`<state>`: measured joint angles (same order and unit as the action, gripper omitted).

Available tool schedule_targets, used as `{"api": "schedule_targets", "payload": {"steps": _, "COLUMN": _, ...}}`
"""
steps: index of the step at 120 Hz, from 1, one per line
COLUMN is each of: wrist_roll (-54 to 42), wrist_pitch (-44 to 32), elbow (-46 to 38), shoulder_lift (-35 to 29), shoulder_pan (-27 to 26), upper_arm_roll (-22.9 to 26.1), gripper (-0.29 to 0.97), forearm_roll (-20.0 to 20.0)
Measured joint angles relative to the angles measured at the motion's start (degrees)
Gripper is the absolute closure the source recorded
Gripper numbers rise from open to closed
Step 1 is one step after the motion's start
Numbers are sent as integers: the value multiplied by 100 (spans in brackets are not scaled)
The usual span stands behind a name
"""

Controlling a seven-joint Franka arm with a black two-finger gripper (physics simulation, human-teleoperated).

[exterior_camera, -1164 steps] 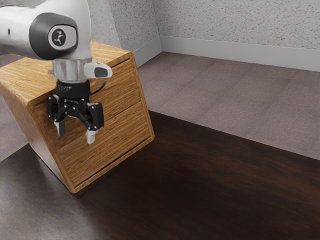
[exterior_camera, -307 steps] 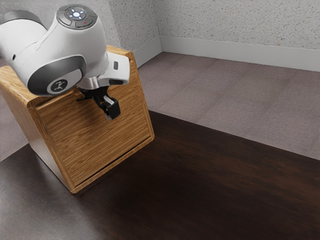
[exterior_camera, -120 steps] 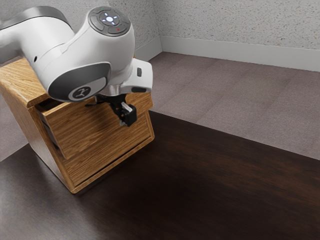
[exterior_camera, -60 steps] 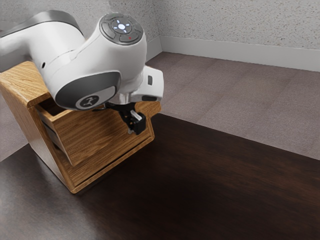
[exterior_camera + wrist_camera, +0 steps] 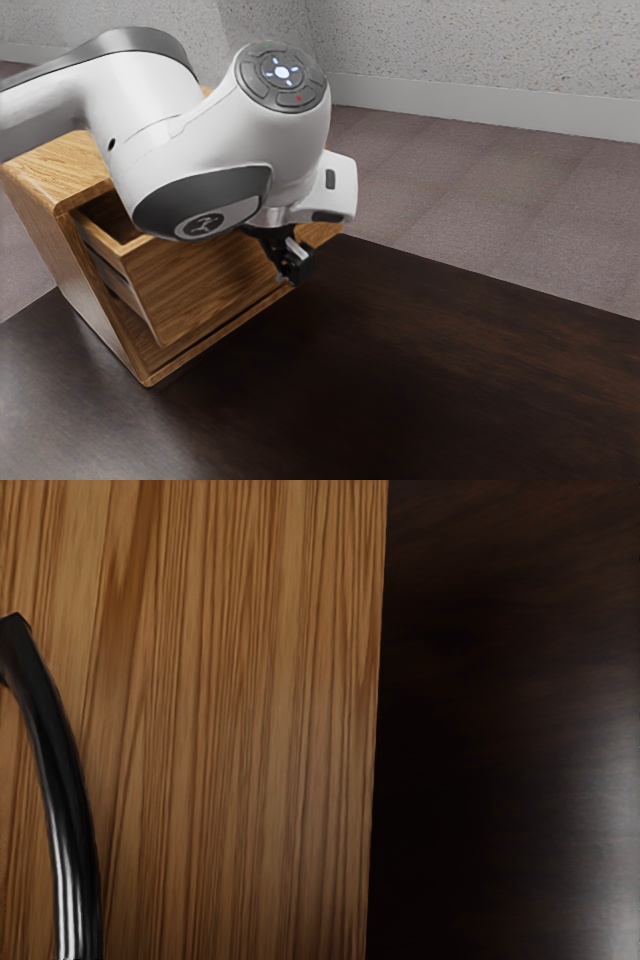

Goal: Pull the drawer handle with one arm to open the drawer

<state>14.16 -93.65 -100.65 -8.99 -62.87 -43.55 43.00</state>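
So the top drawer [image 5: 210, 275] is partway out of the cabinet [image 5: 50, 165]. There's a dark gap showing behind its front panel, and my gripper [image 5: 293, 262] sits right at that front, near its outer corner. My own bulky white arm [image 5: 200, 130] hangs over it, so I honestly can't tell whether the gripper is clamped on the handle [image 5: 62, 790] or just hooked behind it.

My take on doing this bit well: the pull should run dead straight along the drawer's slide, away from the cabinet and level with the table [image 5: 420, 380]. Any sideways drag could jam the drawer in its frame or skid the whole cabinet across the tabletop. Slow and even beats yanking, and I'd ease off before the drawer leaves its rails.

Materials: the cabinet is warm oak-looking wood, boxy with rounded edges. In the wrist view the grain runs lengthwise down the panel just under my hand. The handle is a thin, glossy black bar, bowed like an arch, and it looks slippery. Beside the panel, the table is very dark polished wood with a soft sheen.
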Motion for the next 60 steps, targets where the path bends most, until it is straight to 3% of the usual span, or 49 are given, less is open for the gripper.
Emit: {"api": "schedule_targets", "payload": {"steps": 60, "wrist_roll": 194, "wrist_pitch": 205, "elbow": 10, "shoulder_lift": 78, "shoulder_pan": 3, "upper_arm_roll": 503, "gripper": 9, "forearm_roll": 7}}
